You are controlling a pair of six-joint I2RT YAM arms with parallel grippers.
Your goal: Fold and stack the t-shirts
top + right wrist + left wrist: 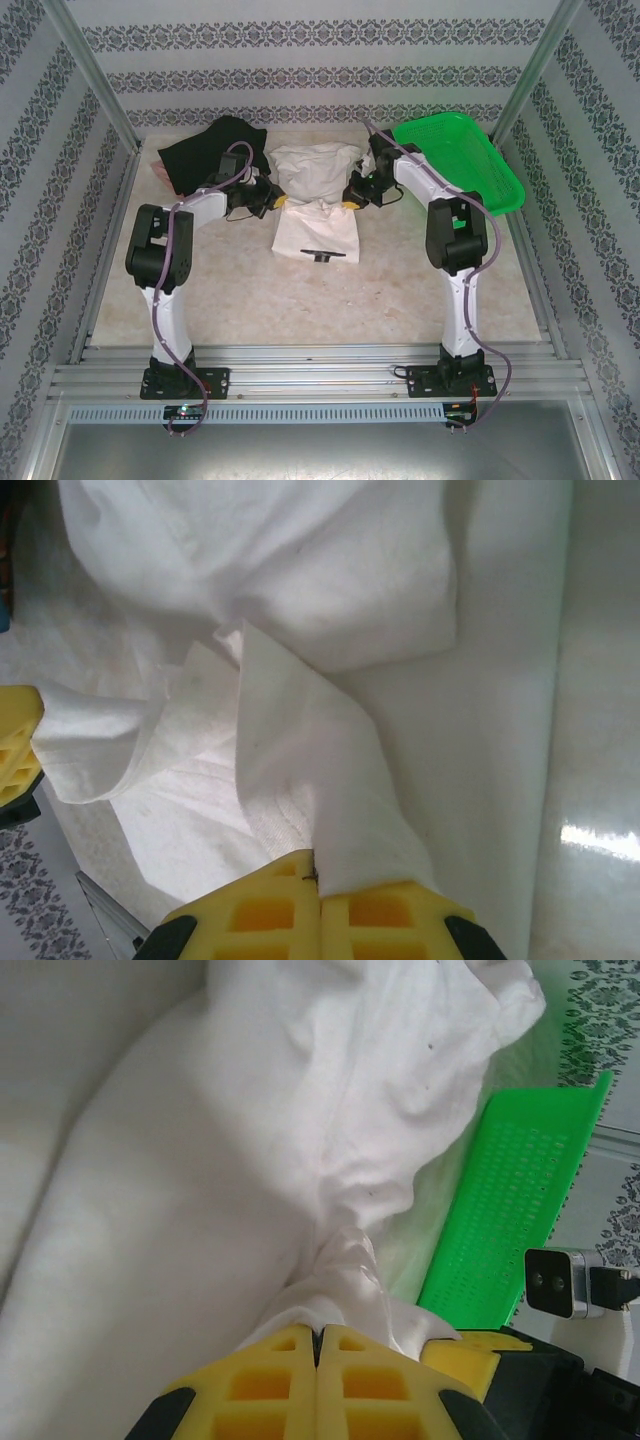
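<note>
The cream-white t-shirt (315, 200) lies in the middle of the table, bunched at its far half and flat at its near half. My left gripper (277, 199) is shut on the shirt's left edge, a pinched fold (345, 1275) rising from its yellow fingers (275, 1385). My right gripper (352, 203) is shut on the shirt's right edge, cloth (330, 780) squeezed between its yellow fingers (385, 920). The black t-shirt (205, 150) lies crumpled at the far left, behind the left arm.
A bright green mesh basket (465, 160) stands at the far right, its wall (520, 1200) to the right of the white cloth. Patterned walls and metal posts ring the table (330, 300). Bare tabletop lies in front of the shirt.
</note>
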